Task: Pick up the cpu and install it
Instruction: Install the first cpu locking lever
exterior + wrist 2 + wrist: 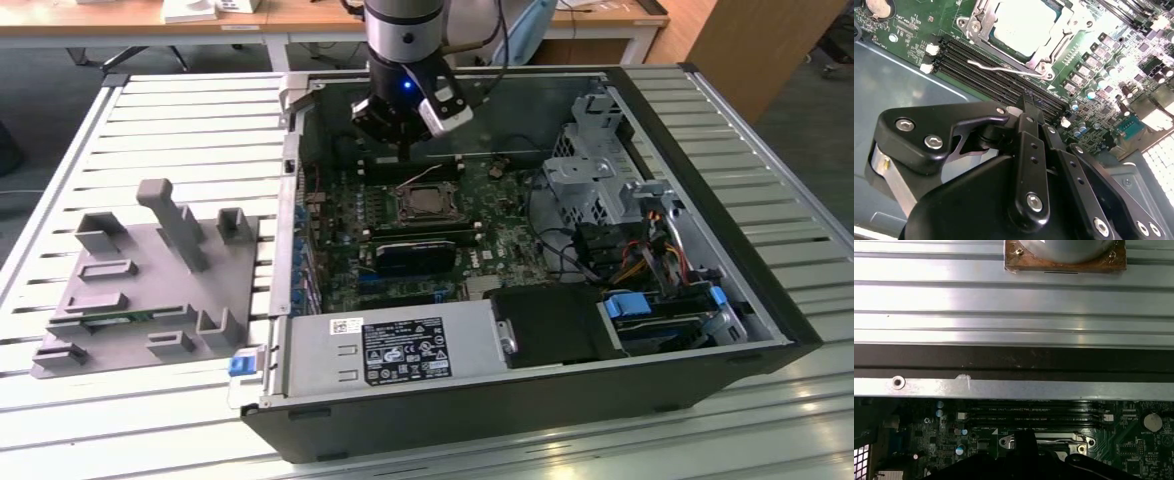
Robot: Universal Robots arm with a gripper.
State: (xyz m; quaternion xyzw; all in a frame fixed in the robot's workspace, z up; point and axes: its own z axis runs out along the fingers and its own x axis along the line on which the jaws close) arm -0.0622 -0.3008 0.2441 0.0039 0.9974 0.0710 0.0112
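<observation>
The cpu (430,205) (1021,22), a square with a silver top, lies in the metal socket frame (1051,42) on the green motherboard (400,235) inside the open computer case. A thin wire socket lever (1001,67) sticks out beside the frame, towards the memory slots. My gripper (406,152) (1027,100) (1026,437) hangs over the memory slots just behind the socket, apart from the cpu. Its black fingers (1030,145) are shut together with nothing between them.
The case wall (1014,387) runs close behind the gripper. Black memory slots (999,80) lie under it. A drive cage (607,150) and cables fill the exterior view's right. The power supply (387,350) sits in front. A grey fixture (147,270) stands on the slatted table (174,130).
</observation>
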